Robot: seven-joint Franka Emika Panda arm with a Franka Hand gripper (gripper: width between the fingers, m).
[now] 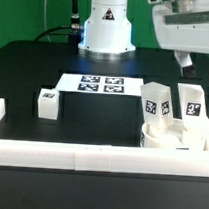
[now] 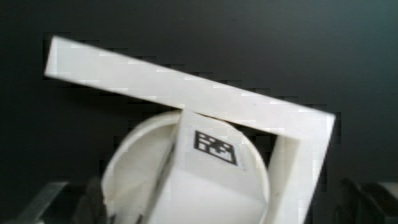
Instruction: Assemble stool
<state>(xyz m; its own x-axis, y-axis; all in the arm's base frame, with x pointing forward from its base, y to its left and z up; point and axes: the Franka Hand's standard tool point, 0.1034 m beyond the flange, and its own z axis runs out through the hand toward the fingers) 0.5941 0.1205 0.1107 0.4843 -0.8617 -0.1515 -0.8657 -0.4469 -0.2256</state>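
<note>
- Three legs in all? Where are they?
- Yes, three. At the exterior view's left, a lone leg lies on the black surface. It is near that left edge and well apart from the other two.
- And next along?
- The marker board lies flat at mid-surface, in front of the robot base. A long white rail runs along the front edge.
- And the seat?
- The seat rests in the front corner at the exterior view's right, just behind the rail. Two legs stand upright in it side by side, the inner leg and the outer leg. Their tags face the camera.
- What about the tool?
- The tool hangs above the outer leg, apart from it. Its jaws are spread wide with nothing between them, so it grips nothing.
- Does the wrist view add anything?
- It looks down on the seat and one tagged leg standing in it. The rail's corner wraps just beyond the seat's rim. I cannot tell which of the two legs that one is.
</note>
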